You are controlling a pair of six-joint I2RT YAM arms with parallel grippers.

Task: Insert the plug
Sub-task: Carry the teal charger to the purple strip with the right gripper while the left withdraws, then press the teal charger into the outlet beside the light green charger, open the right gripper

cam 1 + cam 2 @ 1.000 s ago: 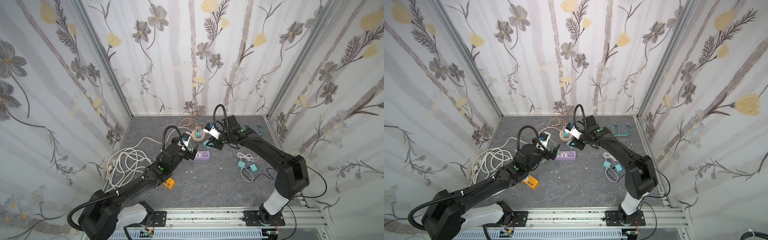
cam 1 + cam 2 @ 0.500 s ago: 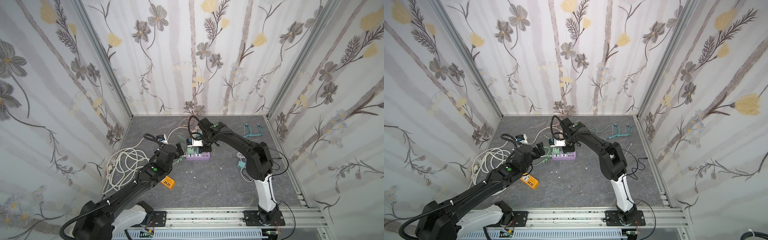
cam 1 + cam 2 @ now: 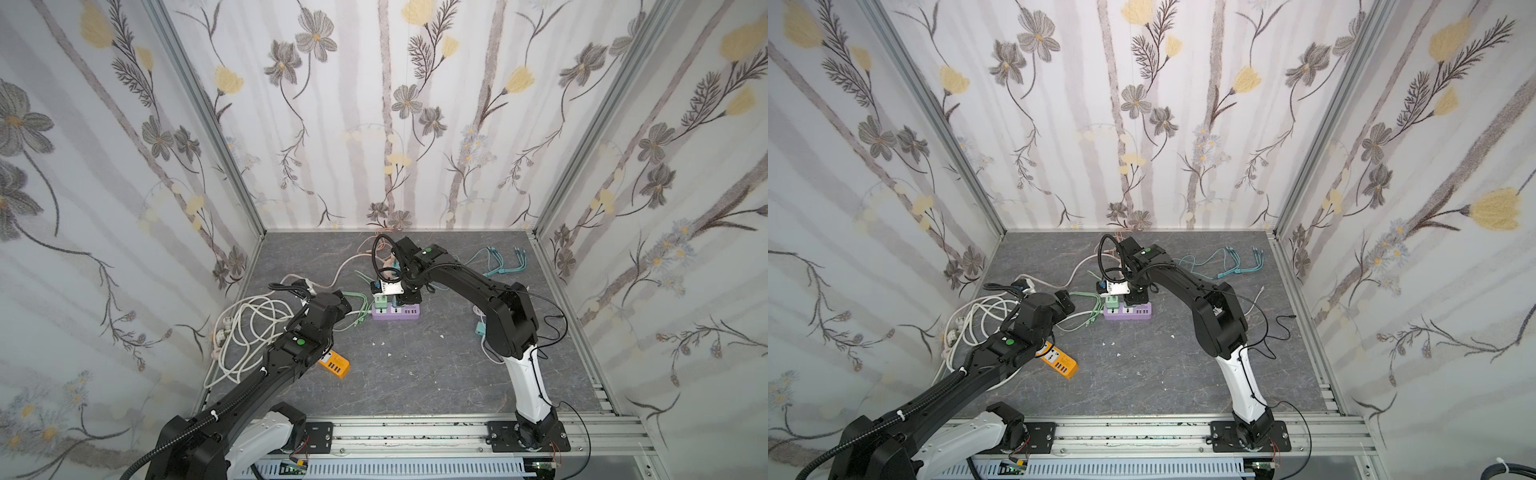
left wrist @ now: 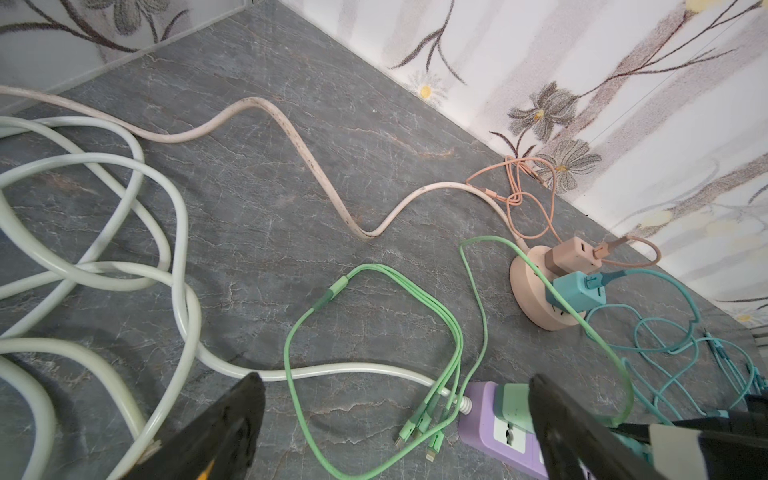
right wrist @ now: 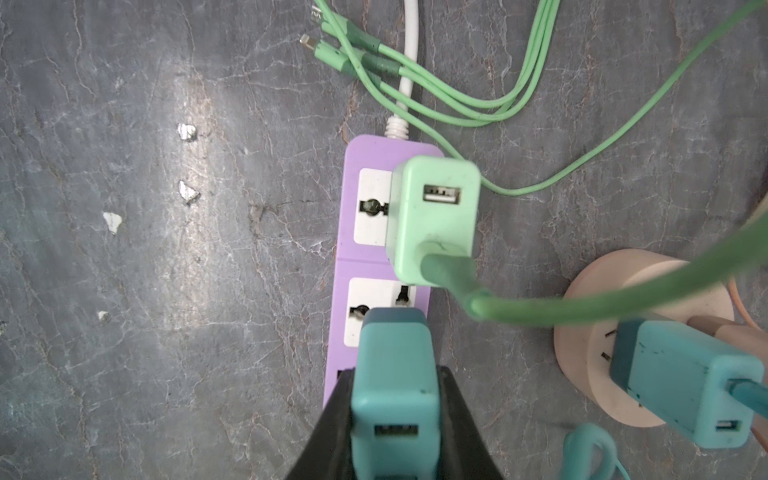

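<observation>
Over on the left, the thick white rubbery cable (image 4: 332,370) is lying in loose loops on the grey marbled tabletop (image 3: 415,374). The left gripper (image 4: 395,380) is hovering above the cables with its jaws spread wide, gripping nothing.

Moving across, the thin mint-green cable (image 4: 328,297), glossy and splitting into several connector heads, is curling up near the corded end of the lilac plastic power strip (image 5: 341,257). The mint-green square charger (image 5: 434,216) is sitting in the strip's first socket, so the white socket panel (image 5: 365,316) beside it is the free one.

And here's the action. The right gripper (image 5: 392,399) is clamping the teal rounded-edge charger plug (image 5: 392,365) by its flat sides, holding it right over that free socket. Whether the prongs are going in, the plug's own body is hiding.

To do this well, I'd say, the arm should be keeping the plug square to the strip's face, lining the prongs up with the slots and pressing straight down. The strip looks like light, smooth plastic on a slick surface, so a slanted push is likely to skid or tip it. The free left gripper could be steadying the strip's end.

Further right, the round pale-pink socket hub (image 5: 582,345) is carrying a second teal charger (image 5: 685,390), matte and a little scuffed.
</observation>
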